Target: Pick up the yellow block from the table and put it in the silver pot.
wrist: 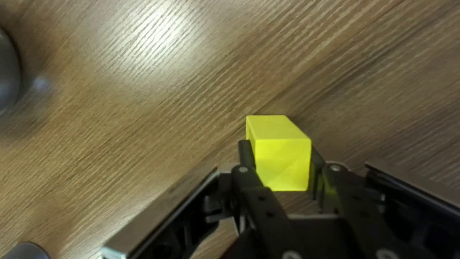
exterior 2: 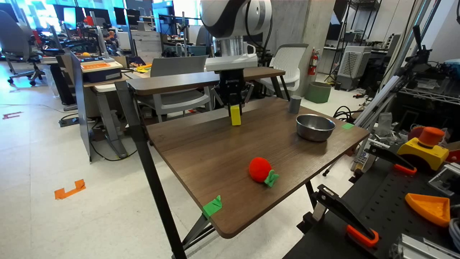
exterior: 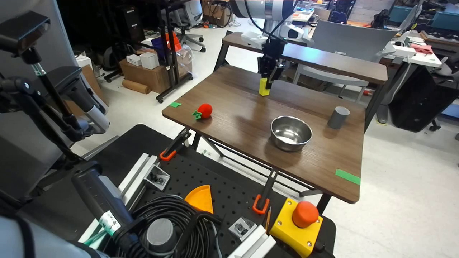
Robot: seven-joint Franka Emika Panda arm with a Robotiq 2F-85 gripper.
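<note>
The yellow block [exterior: 263, 87] stands upright at the far part of the brown wooden table [exterior: 229, 93], and it also shows in an exterior view [exterior 2: 235, 116]. My gripper [wrist: 280, 160] has a finger against each side of the block [wrist: 282, 163] and is shut on it. The gripper points down, its fingers at the block's upper part. Whether the block's bottom touches the table or is just above it, I cannot tell. The silver pot [exterior: 290, 132] sits open and upright on the table, apart from the gripper; it also shows in an exterior view [exterior 2: 315, 127]. Its inside looks empty.
A grey cup [exterior: 338, 117] stands on the table near the pot. A red plush piece with green leaves [exterior: 203, 111] lies near a table corner. A raised shelf [exterior: 322, 59] runs behind the gripper. A black tool surface [exterior: 215, 168] with clamps adjoins the table's edge.
</note>
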